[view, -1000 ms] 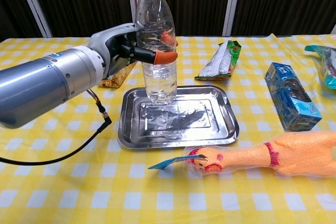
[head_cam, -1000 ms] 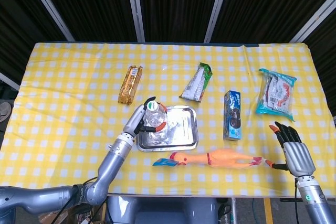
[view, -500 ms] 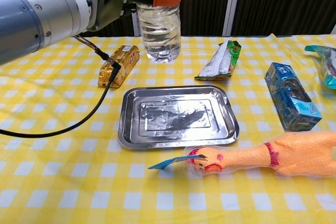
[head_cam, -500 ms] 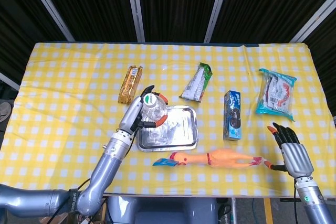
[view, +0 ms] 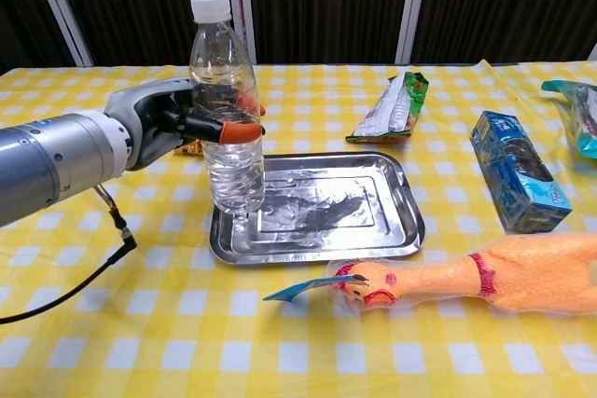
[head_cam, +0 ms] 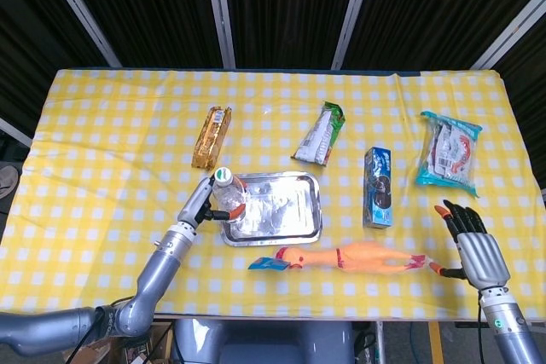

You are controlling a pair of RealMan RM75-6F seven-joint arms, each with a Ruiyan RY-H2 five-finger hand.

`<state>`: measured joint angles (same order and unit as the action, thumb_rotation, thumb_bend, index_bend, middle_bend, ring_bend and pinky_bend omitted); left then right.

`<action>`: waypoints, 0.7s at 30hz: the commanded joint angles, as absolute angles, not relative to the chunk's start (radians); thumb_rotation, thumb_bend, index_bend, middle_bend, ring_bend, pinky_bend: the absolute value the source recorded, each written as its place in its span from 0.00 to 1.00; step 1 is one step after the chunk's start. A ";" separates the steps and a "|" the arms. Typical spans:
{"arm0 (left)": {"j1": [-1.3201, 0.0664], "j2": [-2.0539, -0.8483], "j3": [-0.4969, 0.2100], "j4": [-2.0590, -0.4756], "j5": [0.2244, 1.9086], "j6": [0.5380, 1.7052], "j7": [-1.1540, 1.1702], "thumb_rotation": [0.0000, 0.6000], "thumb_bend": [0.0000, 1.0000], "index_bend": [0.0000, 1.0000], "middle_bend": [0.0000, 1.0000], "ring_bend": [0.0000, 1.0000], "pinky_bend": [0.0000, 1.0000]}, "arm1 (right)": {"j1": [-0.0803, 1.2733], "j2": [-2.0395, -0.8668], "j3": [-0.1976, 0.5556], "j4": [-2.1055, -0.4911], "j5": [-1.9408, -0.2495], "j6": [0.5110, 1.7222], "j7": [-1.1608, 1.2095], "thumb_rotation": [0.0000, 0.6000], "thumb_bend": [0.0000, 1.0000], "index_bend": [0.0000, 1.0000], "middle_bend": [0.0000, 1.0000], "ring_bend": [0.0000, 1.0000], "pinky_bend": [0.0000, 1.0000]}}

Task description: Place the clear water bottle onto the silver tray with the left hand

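Note:
A clear water bottle (view: pixel 231 137) with a white cap is held upright over the left end of the silver tray (view: pixel 345 212). My left hand (view: pixel 173 123) grips it around the middle, its orange-tipped fingers wrapped over the front. In the head view the bottle (head_cam: pixel 226 193) shows at the tray's (head_cam: pixel 286 210) left edge with the left hand (head_cam: pixel 205 202) beside it. My right hand (head_cam: pixel 473 240) hovers at the table's right front with fingers spread and nothing in it.
A rubber chicken (view: pixel 466 277) lies just in front of the tray. A blue box (view: pixel 518 179), a green-white packet (view: pixel 392 104), a gold bar (head_cam: pixel 212 136) and a snack bag (head_cam: pixel 450 151) lie around it.
The left hand held the bottle a little higher above the tray half a second ago; now it has come down and leftward, with the bottle over the tray's left end.

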<state>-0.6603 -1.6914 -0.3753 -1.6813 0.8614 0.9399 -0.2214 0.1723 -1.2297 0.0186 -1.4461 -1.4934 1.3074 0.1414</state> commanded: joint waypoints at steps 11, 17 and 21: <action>-0.757 -1.588 -0.593 -2.127 0.730 1.076 -0.049 1.00 0.44 0.51 0.47 0.00 0.03 | 0.172 -1.227 0.017 -1.460 -1.492 1.307 0.131 1.00 0.05 0.11 0.00 0.00 0.00; -0.820 -1.554 -0.633 -2.199 0.563 1.198 0.076 1.00 0.44 0.51 0.47 0.00 0.03 | 0.173 -1.220 0.016 -1.466 -1.491 1.302 0.137 1.00 0.05 0.11 0.00 0.00 0.00; -0.826 -1.550 -0.592 -2.170 0.503 1.211 0.097 1.00 0.44 0.51 0.47 0.00 0.03 | 0.172 -1.218 0.016 -1.471 -1.494 1.306 0.137 1.00 0.05 0.11 0.00 0.00 0.00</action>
